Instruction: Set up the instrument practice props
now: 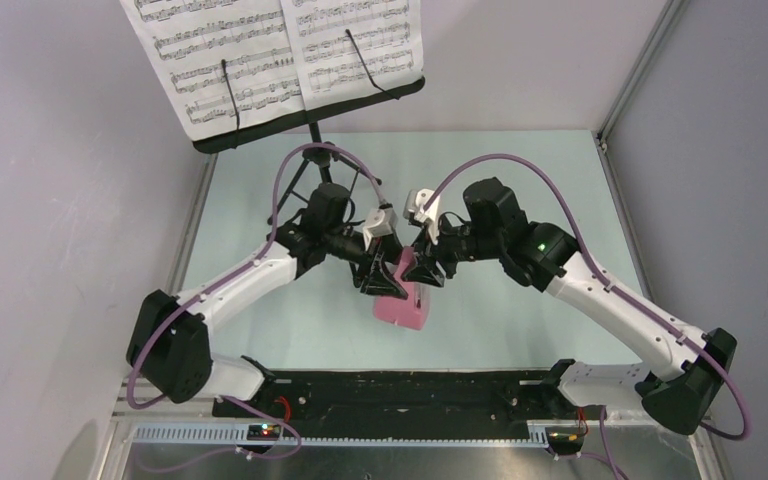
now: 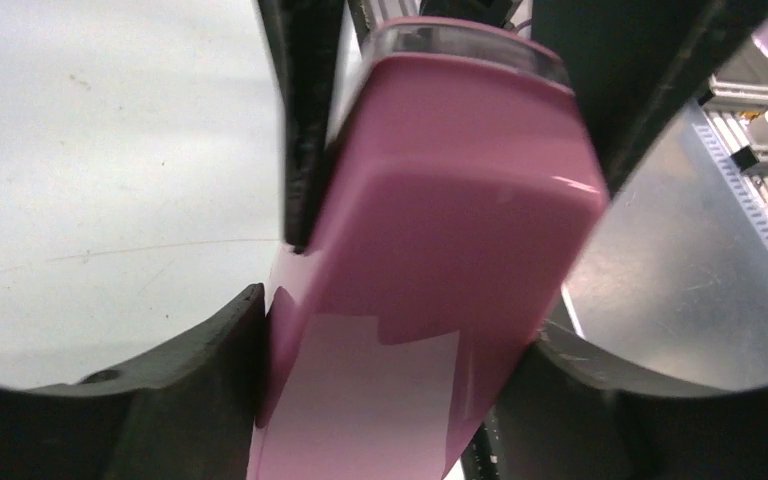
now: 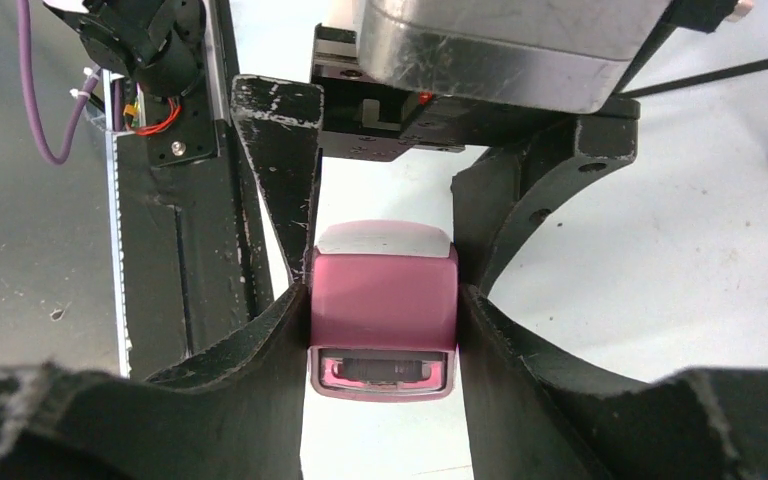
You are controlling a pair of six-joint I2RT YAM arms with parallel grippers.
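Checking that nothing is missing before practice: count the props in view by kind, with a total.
music stand: 1
sheet-music pages: 2
metronome: 1
Total: 4

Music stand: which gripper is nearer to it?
Left, narrowly: the left gripper is in front of the music stand; the right gripper further right. Both flank the pink metronome.

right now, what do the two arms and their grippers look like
The left arm and right arm have white links with black joint housings. A purple cable loops along each. The left gripper and right gripper have black scuffed fingers. A green light glows on the right arm.
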